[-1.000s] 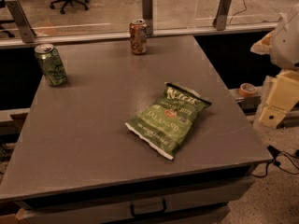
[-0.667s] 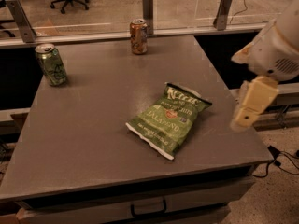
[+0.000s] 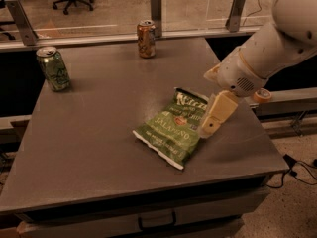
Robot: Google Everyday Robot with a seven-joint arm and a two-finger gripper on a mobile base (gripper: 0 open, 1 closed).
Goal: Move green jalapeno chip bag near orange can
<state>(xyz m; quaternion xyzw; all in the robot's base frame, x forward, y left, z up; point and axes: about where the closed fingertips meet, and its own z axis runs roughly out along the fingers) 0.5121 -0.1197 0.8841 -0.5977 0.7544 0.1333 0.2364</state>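
My gripper (image 3: 209, 129) hangs at the green jalapeno chip bag's (image 3: 171, 132) three-o'clock edge, lined up to grab, I reckon; it is open. The bag lies flat, unlifted, with the orange can (image 3: 146, 38) well apart at eleven.

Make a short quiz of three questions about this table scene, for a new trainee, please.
1. True or false: the chip bag lies apart from the orange can, which stands upright at the far edge of the table.
2. Which thing stands on the left side of the table, as the camera sees it? A. the orange can. B. the green can. C. the chip bag.
3. Where is the gripper?

Key
1. True.
2. B.
3. At the right edge of the chip bag, low over the table. Whether it touches the bag cannot be told.
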